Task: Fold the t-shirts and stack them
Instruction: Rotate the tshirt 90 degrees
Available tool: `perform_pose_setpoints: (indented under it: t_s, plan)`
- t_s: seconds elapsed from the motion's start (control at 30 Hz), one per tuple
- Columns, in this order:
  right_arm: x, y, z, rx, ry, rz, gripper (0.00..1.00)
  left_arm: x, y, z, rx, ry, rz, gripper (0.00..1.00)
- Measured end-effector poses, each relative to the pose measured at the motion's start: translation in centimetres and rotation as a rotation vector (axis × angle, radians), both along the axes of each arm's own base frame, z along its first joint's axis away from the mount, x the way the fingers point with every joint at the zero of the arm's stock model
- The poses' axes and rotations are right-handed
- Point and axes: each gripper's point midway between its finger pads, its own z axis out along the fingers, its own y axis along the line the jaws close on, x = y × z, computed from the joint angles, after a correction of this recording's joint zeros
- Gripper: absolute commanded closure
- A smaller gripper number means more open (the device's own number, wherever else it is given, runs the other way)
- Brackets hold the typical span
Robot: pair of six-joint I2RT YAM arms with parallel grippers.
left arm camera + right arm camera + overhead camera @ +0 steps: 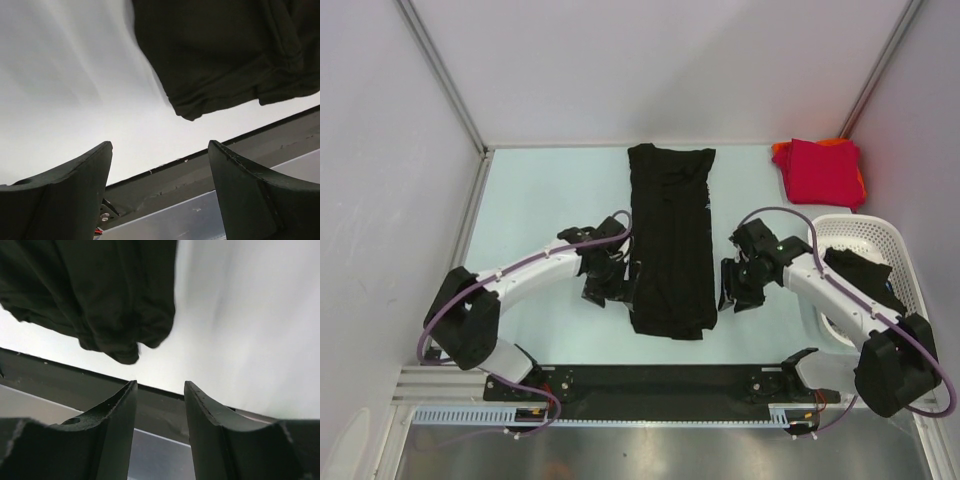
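The table (540,200) is bare on both sides of the black t-shirt (670,240). There is wide room to its left as far as the side wall and a narrower strip to its right. The black t-shirt is folded into a long band running from the far edge toward the arms, and its near hem stops short of the table's near edge. Right of it stands the white basket (865,232) with dark cloth (860,270) inside. Behind the basket and slightly left of it, the red t-shirt (823,172) lies folded on the orange t-shirt (779,150).

The left gripper (608,290) sits just beside the band's near left edge, jaws spread wide and empty. The right gripper (732,290) sits just beside the band's near right edge, jaws partly apart and also empty. In each wrist view the hem corner lies ahead of the fingers, not between them.
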Motion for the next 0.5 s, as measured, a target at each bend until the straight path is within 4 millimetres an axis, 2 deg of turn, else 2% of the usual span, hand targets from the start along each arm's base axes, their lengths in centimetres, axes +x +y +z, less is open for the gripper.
perform_pose_setpoints:
  t_s: [0.13, 0.3, 0.4, 0.5]
  plan:
    - [-2.1, -0.3, -1.7, -0.016, 0.060, -0.011, 0.54, -1.5, -1.3, -0.4, 0.018, -0.007, -0.059, 0.16]
    - [-4.2, -0.1, -3.5, -0.036, 0.118, -0.004, 0.54, -3.8, -2.7, -3.0, 0.102, 0.037, -0.156, 0.17]
    - [-4.4, 0.5, -4.5, -0.042, 0.130, 0.003, 0.55, -4.4, -2.8, -4.6, 0.162, 0.058, -0.187, 0.17]
    - [-4.0, 1.4, -5.8, -0.060, 0.140, 0.014, 0.56, -3.8, -2.6, -4.8, 0.193, 0.041, -0.185, 0.17]
